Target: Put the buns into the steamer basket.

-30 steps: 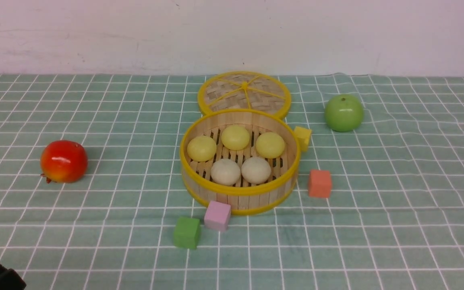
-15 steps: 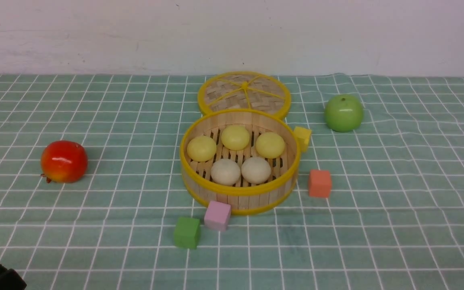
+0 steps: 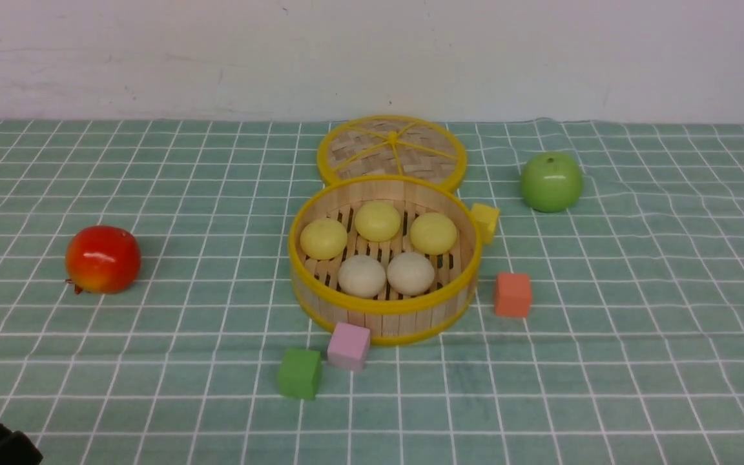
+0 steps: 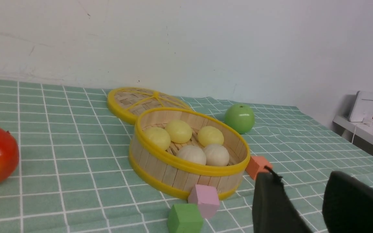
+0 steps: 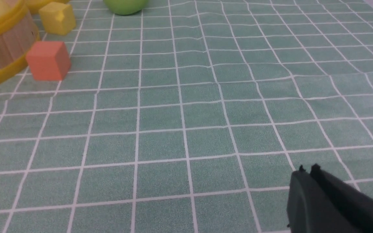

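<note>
I saw all five buns (image 3: 378,248) inside the steamer basket (image 3: 385,309). My left end effector (image 4: 303,207) was spread and empty, the right end effector (image 5: 306,176) pressed together. A careless reach could knock the pink cube (image 3: 349,345) at the basket's 7 o'clock.

I find no writing I can read anywhere in my views: no labels, brands, numbers or signs.
</note>
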Robot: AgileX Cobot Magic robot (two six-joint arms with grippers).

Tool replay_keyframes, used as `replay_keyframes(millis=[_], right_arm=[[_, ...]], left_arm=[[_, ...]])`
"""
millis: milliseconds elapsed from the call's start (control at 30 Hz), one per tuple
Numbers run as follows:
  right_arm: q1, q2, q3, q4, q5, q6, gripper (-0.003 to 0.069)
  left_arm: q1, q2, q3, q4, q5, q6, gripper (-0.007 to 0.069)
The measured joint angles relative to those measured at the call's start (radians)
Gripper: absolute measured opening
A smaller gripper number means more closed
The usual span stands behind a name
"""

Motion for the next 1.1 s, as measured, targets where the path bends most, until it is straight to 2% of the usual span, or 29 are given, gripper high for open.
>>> replay_keyframes(millis=[867, 1100], right_arm=[[0.0, 0.0, 0.0, 0.003, 0.0, 0.009, 0.0021], [0.0, 0.0, 0.0, 0.003, 0.0, 0.009, 0.0021]], left_arm=[[0.0, 0.0, 0.0, 0.0, 0.0, 0.0, 0.0238], [0.016, 0.0, 0.022, 0.058, -0.111, -0.003, 0.0238]])
